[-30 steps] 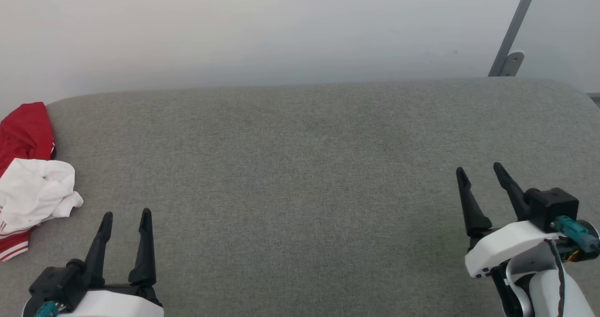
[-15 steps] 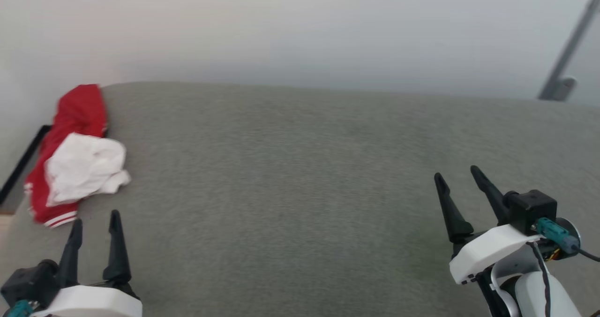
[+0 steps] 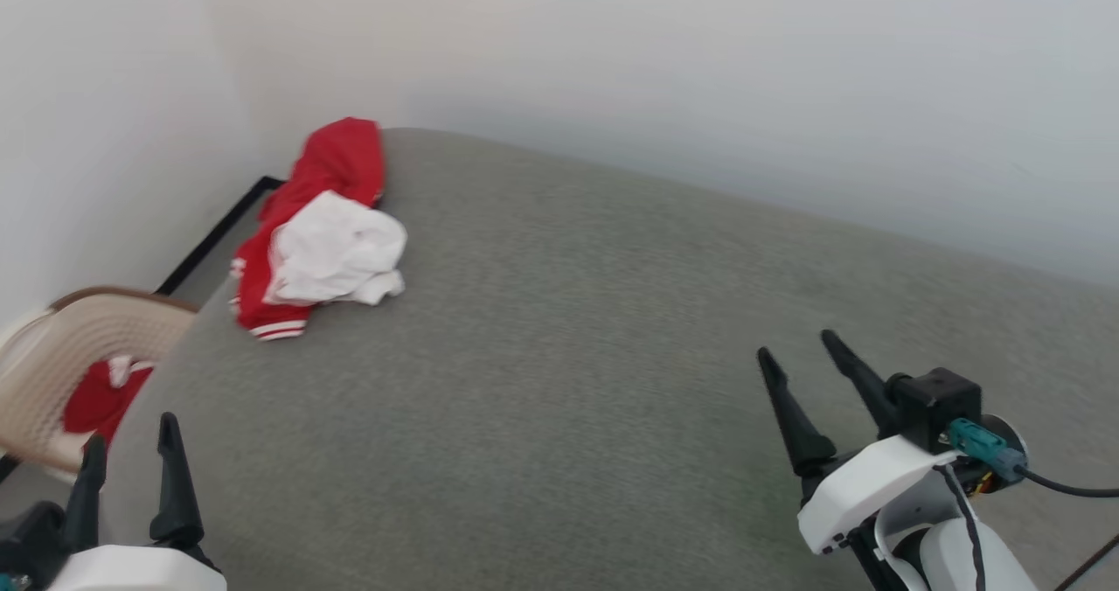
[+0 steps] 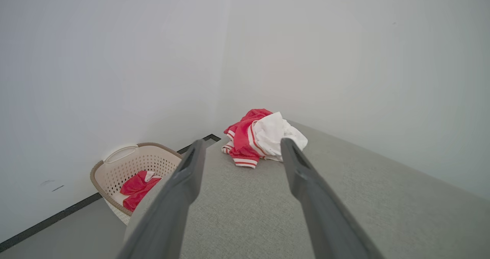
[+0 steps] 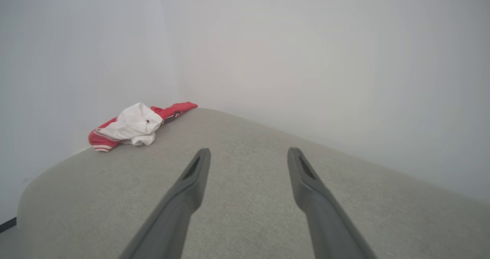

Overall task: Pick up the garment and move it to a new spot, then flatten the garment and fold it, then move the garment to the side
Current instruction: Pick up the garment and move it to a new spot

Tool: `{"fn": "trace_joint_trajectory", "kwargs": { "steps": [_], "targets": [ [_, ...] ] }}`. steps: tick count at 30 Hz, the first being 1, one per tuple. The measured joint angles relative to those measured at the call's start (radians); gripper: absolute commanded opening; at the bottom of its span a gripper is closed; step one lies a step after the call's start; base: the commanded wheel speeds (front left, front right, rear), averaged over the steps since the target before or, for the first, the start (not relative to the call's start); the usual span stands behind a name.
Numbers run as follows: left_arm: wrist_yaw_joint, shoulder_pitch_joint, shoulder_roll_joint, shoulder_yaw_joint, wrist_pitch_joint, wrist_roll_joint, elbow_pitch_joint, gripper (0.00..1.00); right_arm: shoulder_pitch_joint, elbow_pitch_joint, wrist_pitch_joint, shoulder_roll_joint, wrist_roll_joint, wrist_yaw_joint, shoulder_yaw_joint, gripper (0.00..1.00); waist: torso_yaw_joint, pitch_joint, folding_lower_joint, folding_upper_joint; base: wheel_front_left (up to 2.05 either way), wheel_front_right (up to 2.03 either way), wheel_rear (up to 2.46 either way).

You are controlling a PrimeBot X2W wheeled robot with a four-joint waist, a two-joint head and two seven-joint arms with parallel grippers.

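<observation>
You were at pick-up: left gripper (image 3: 129, 429) and right gripper (image 3: 795, 344) gaped empty, the garment (image 3: 332, 246) lay well apart, needing a reach.

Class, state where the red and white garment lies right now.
In the head view the garment lies crumpled at the far left corner of the grey cushion, by the wall, near a floor basket.
</observation>
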Motion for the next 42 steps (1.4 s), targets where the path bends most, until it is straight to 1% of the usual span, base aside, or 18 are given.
{"fn": "trace_joint_trajectory", "kwargs": {
  "steps": [6,13,17,23,30,33,34,35,36,37,42],
  "targets": [
    [0.012,0.03,0.005,0.01,0.006,-0.007,-0.021,1.0,0.001,0.002,-0.001,0.003,0.009,0.0,0.019,1.0,0.073,-0.012,0.0,0.0,0.0,0.0,0.0],
    [0.019,0.046,-0.006,0.019,-0.002,-0.023,-0.041,1.0,-0.008,-0.003,0.002,-0.004,0.009,0.0,0.022,1.0,0.095,0.01,0.0,0.0,0.0,0.0,0.0],
    [0.011,0.033,-0.003,0.018,-0.004,-0.04,-0.029,1.0,-0.015,-0.004,0.003,-0.009,0.009,0.0,0.008,1.0,0.101,0.026,0.0,0.0,0.0,0.0,0.0],
    [-0.026,-0.067,0.029,-0.01,0.015,-0.047,0.013,1.0,-0.015,-0.013,0.003,-0.01,0.002,0.0,-0.03,1.0,0.101,0.044,0.0,0.0,0.0,0.0,0.0],
    [-0.081,-0.264,0.082,-0.034,0.024,-0.052,0.142,1.0,-0.013,-0.065,0.03,-0.017,-0.025,0.0,-0.06,1.0,0.076,0.09,0.0,0.0,0.0,0.0,0.0],
    [-0.102,-0.363,0.099,-0.035,0.023,-0.071,0.224,1.0,-0.026,-0.093,0.05,-0.032,-0.034,0.0,-0.069,1.0,0.054,0.126,0.0,0.0,0.0,0.0,0.0],
    [-0.102,-0.363,0.099,-0.035,0.023,-0.071,0.224,1.0,-0.026,-0.093,0.05,-0.032,-0.034,0.0,-0.069,1.0,0.054,0.126,0.0,0.0,0.0,0.0,0.0],
    [-0.11,-0.395,0.109,-0.038,0.024,-0.074,0.253,1.0,-0.033,-0.104,0.058,-0.037,-0.038,0.0,-0.072,1.0,0.047,0.14,0.0,0.0,0.0,0.0,0.0],
    [-0.121,-0.459,0.123,-0.042,0.027,-0.085,0.318,1.0,-0.044,-0.125,0.072,-0.049,-0.047,0.0,-0.081,1.0,0.029,0.169,0.0,0.0,0.0,0.0,0.0],
    [-0.121,-0.459,0.123,-0.042,0.027,-0.085,0.318,1.0,-0.044,-0.125,0.072,-0.049,-0.047,0.0,-0.081,1.0,0.029,0.169,0.0,0.0,0.0,0.0,0.0],
    [-0.143,-0.632,0.166,-0.058,0.045,-0.127,0.505,1.0,-0.074,-0.182,0.103,-0.072,-0.063,0.0,-0.095,1.0,-0.017,0.249,0.0,0.0,0.0,0.0,0.0]
  ]
}}
